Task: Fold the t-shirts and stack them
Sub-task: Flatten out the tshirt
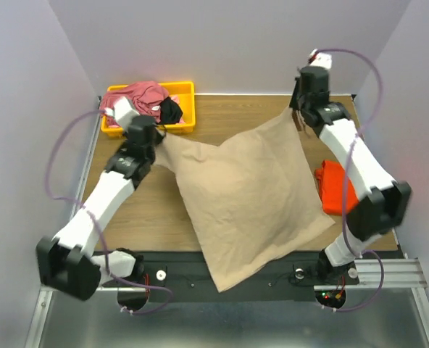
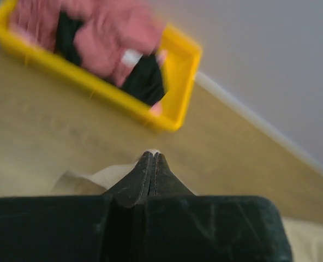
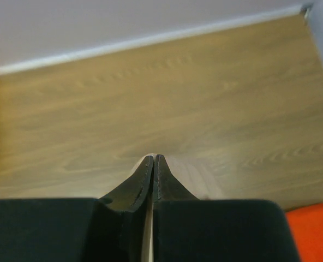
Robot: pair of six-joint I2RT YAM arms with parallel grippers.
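Note:
A tan t-shirt (image 1: pixel 251 196) is stretched across the table, its near end hanging over the front edge. My left gripper (image 1: pixel 159 135) is shut on its far left corner; tan cloth (image 2: pixel 96 177) shows under the shut fingers (image 2: pixel 152 164). My right gripper (image 1: pixel 296 112) is shut on its far right corner, with cloth (image 3: pixel 197 180) pinched between the fingers (image 3: pixel 154 164). A folded orange-red t-shirt (image 1: pixel 335 187) lies at the right edge and shows in the right wrist view (image 3: pixel 314 229). Dusty rose (image 1: pixel 138 96) and black (image 1: pixel 171 110) t-shirts lie bunched in the yellow bin.
The yellow plastic bin (image 1: pixel 182 125) stands at the far left corner of the wooden table (image 1: pixel 149 210) and shows in the left wrist view (image 2: pixel 175 87). Grey walls close in the back and sides. A metal rail (image 1: pixel 388 272) runs along the front.

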